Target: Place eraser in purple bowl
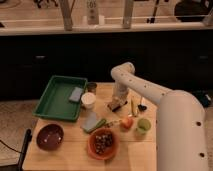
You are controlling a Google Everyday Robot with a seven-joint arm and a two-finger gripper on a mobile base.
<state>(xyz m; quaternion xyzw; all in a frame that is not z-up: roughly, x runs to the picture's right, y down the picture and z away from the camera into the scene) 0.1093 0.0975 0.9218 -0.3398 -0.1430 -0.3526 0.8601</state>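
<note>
**Camera view: arm down on the eraser, bowl far across the counter**

Camera view shows the white arm bent down toward the back-right part of the wooden counter (70, 152), with its gripper (117, 102) lowered right over the small flat eraser (115, 106). Whether the fingers are spread or already pinching it, I cannot tell from where I stand.

The round maroon-purple bowl (49, 137) sits near the front-left corner, well apart from the eraser, and looks to hold nothing.

To my eye the step in hand is the grasp. Because the eraser is thin and lies flat, the fingers should straddle its short sides and close low, near the counter, or it may squirt out or tip.

Once it is held, a straight lift first seems wise. The route to the bowl crosses clutter: a white cup (88, 100) just left of the eraser, a blue-grey sponge (90, 121) in front of that, and an orange bowl of dark pieces (103, 143) near the front edge. A green tray (55, 100) with another sponge occupies the back-left.

I would carry it high over these, stop above the purple bowl's middle, and release low so it does not bounce off the glossy inside.
</note>
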